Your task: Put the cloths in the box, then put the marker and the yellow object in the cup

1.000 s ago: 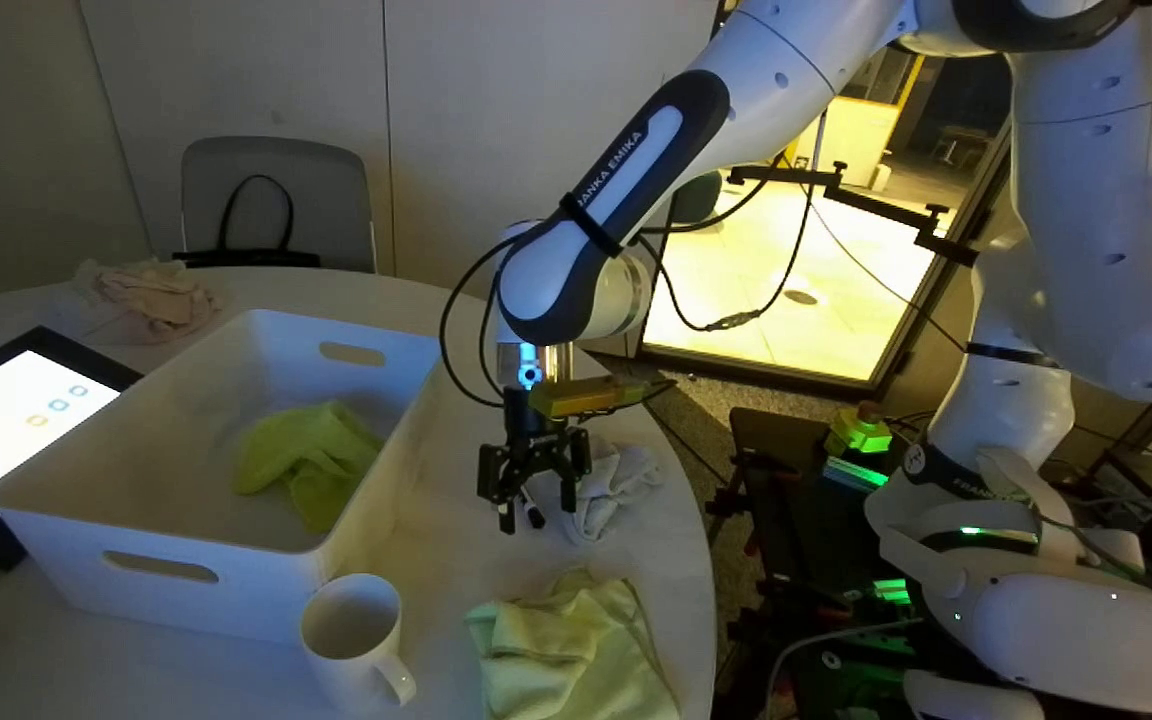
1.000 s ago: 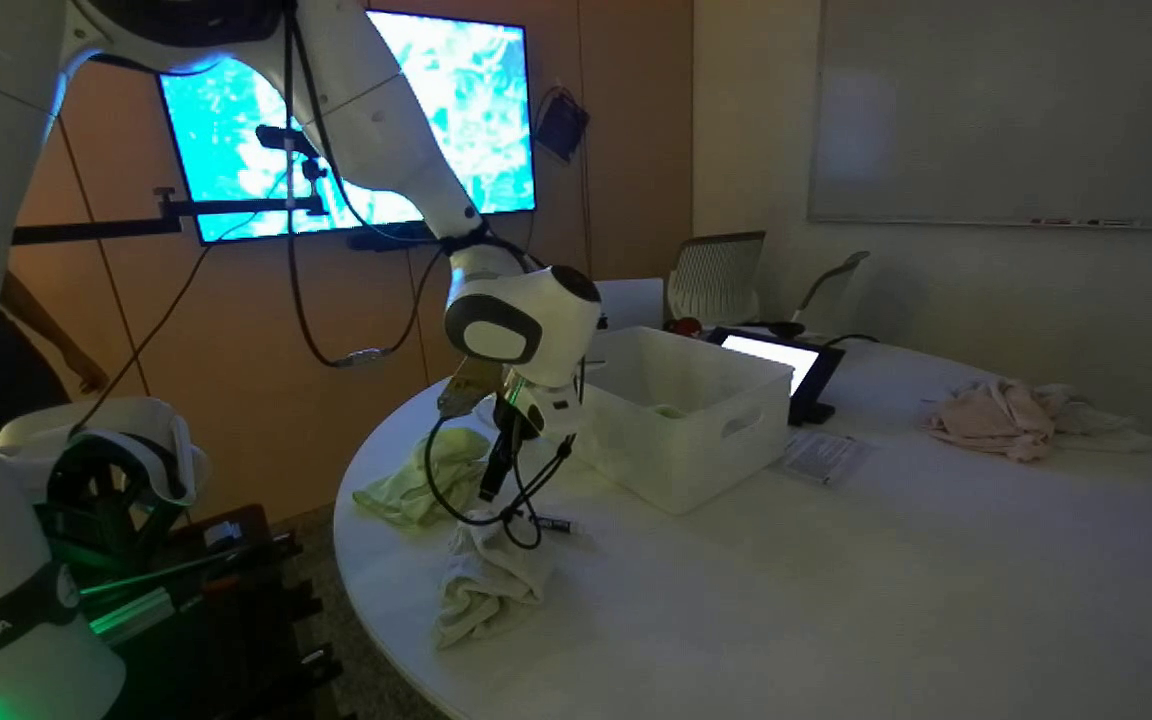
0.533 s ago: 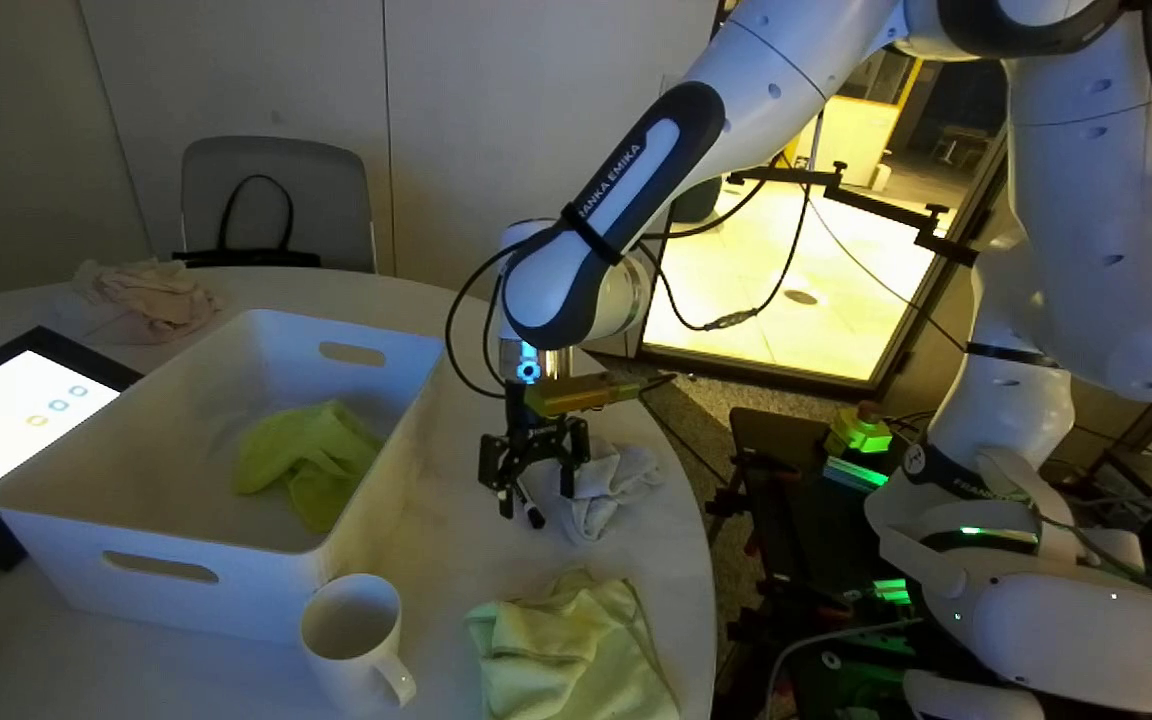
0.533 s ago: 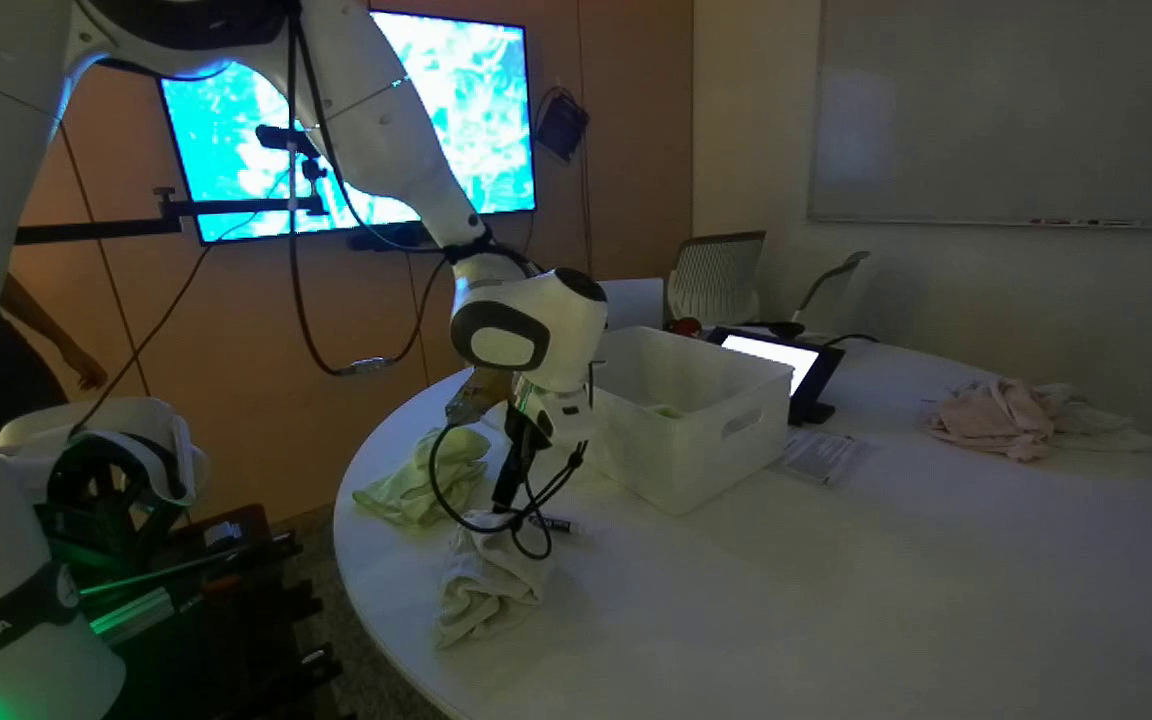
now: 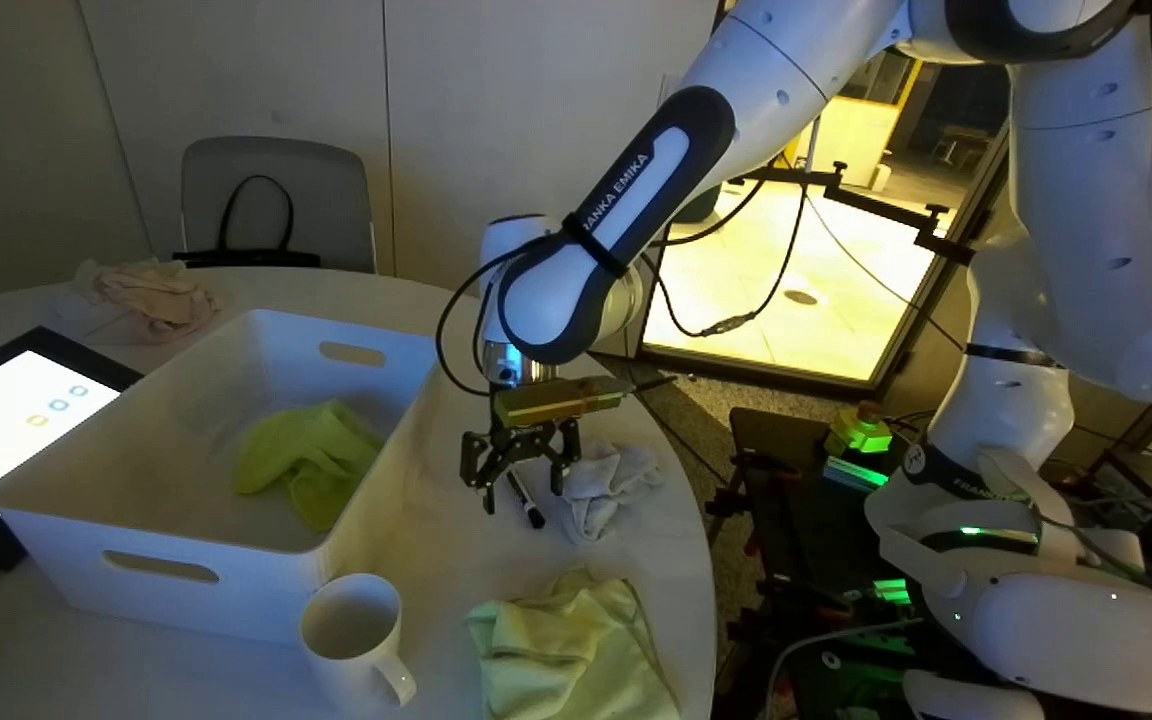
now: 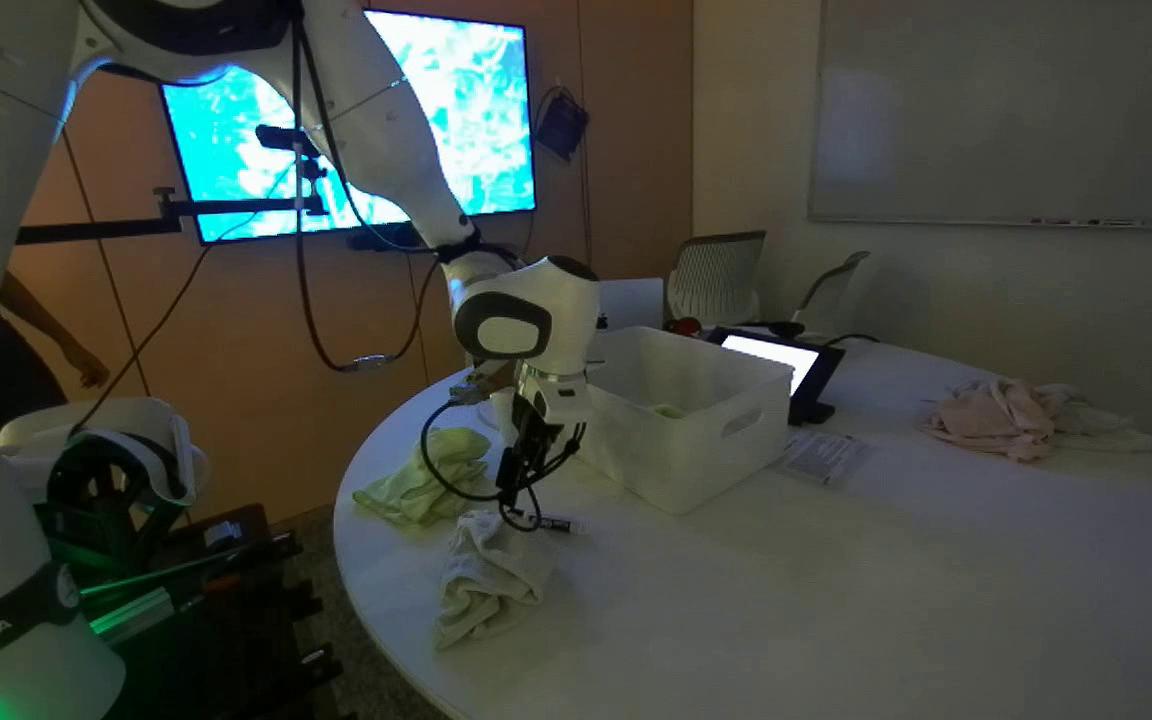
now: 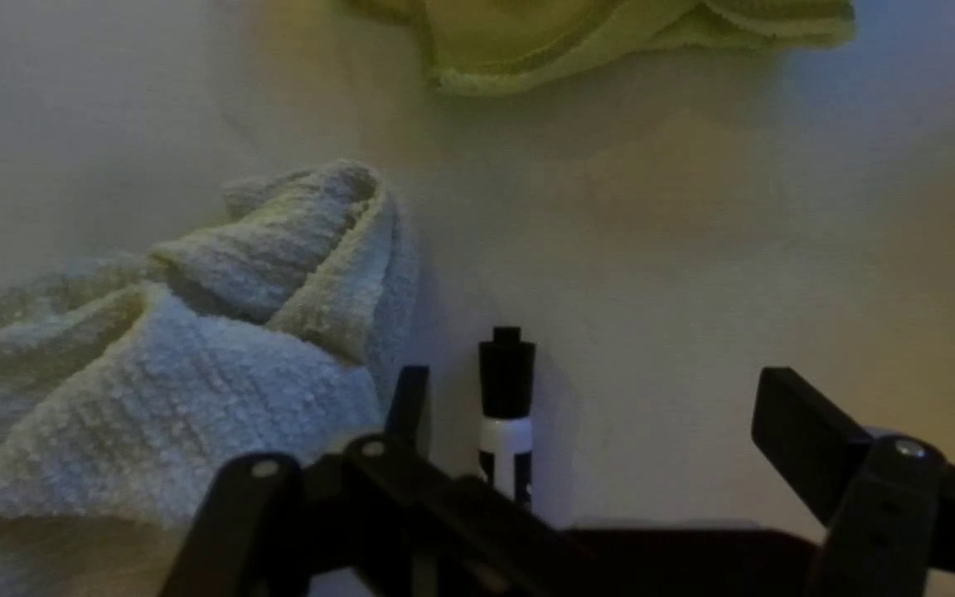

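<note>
One white mug (image 5: 348,668) stands upright nearest in an exterior view, by the near corner of the large white plastic bin (image 5: 236,595). Its handle is on the side toward the pale yellow-green cloth (image 5: 571,650), which lies in folds on the round white table (image 5: 426,560). Inside the bin, on its floor, the bright yellow-green cloth (image 5: 311,460) lies crumpled. Beyond the pale cloth sits the rumpled white-grey cloth (image 5: 611,485), and just beside that lies the black-capped marker (image 7: 506,414), cap end toward the pale cloth. The Robotiq gripper (image 5: 524,492) hangs above the marker, fingers wide apart; in the wrist view the marker shows in the gap between them, nearer the finger on the white-grey cloth's side. A lit black-framed screen (image 5: 26,430) stands across the bin from the gripper. Farther back, a beige-pink fabric heap (image 5: 151,297) rests on the tabletop. Past the table's edge, a black bag (image 5: 246,258) with a looped handle shows before the backrest of a grey chair (image 5: 276,185).
</note>
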